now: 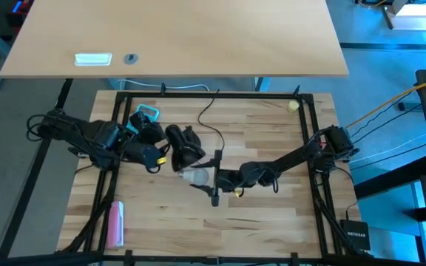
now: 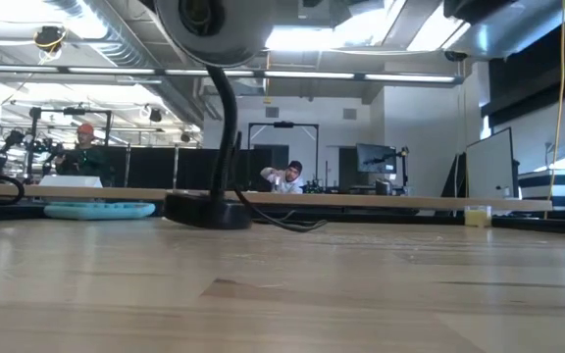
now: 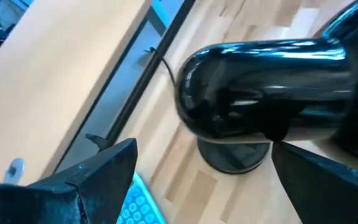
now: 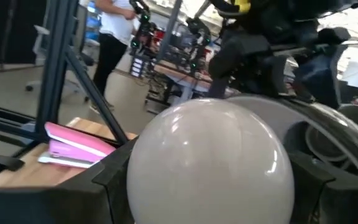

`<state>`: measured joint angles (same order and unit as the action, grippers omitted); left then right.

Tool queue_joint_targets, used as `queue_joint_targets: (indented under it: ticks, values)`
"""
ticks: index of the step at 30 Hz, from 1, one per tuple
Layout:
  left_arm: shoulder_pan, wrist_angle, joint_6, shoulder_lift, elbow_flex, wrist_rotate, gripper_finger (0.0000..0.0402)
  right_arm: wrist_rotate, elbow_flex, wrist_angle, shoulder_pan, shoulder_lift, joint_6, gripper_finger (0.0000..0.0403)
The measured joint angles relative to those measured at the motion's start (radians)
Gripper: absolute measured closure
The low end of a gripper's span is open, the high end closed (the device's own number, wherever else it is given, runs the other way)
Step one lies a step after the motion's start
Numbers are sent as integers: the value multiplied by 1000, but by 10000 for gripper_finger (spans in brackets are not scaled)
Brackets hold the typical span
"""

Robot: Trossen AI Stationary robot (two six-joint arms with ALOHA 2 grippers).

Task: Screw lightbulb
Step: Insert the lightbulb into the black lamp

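Observation:
The black lamp stands at the table's middle on its round base (image 2: 209, 209). Its neck curves up to the shade (image 1: 183, 144) (image 3: 260, 87). My left gripper (image 1: 170, 151) (image 3: 204, 146) is open, one finger on each side of the shade's closed end. I cannot tell whether they touch it. My right gripper (image 1: 208, 179) (image 4: 213, 186) is shut on the white lightbulb (image 1: 193, 177) (image 4: 210, 162), just in front of the shade's open mouth (image 4: 319, 137). The bulb's screw base is hidden behind its globe. My right gripper pinches the bulb's round glass globe (image 4: 142, 180) between its two fingers, one on each side. The fingers come about level from the table's right side. The bulb is lifted clear of the table and points toward the shade's mouth.
A pink stapler (image 1: 115, 224) (image 4: 73, 146) lies at the near left. A teal tool (image 1: 145, 113) lies at the far left, and a small yellow cylinder (image 1: 293, 106) at the far right. The lamp's cord (image 1: 211, 118) trails to the far edge. People are in the room beyond.

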<state>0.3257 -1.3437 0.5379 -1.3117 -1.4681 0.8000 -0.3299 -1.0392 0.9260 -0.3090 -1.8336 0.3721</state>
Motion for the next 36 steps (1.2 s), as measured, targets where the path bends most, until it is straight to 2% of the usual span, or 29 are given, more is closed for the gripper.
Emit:
queue_joint_targets:
  ticks: [6, 10, 17, 23, 29, 33, 36]
  values:
    - [3, 2, -4, 1, 0, -48, 41, -114, -1, -3, 1, 2, 77, 134]
    - [2, -1, -28, 0, 0, -63, 41, -146, -1, -6, 2, 13, 101, 134]
    - [2, -1, -183, 1, 0, -111, 41, -193, 68, 38, 10, 63, 154, 134]
    - [-27, 4, -348, 1, -1, -120, 41, -100, 223, 285, 71, 82, 109, 134]
    - [-88, 59, -487, 1, -1, -120, 41, 12, 244, 275, 116, 81, 47, 134]
    - [-112, 150, -625, 0, -1, -120, 41, 9, 244, 276, 122, 81, 47, 134]
    - [-115, 174, -658, 0, -1, -120, 41, 8, 244, 272, 122, 81, 47, 134]
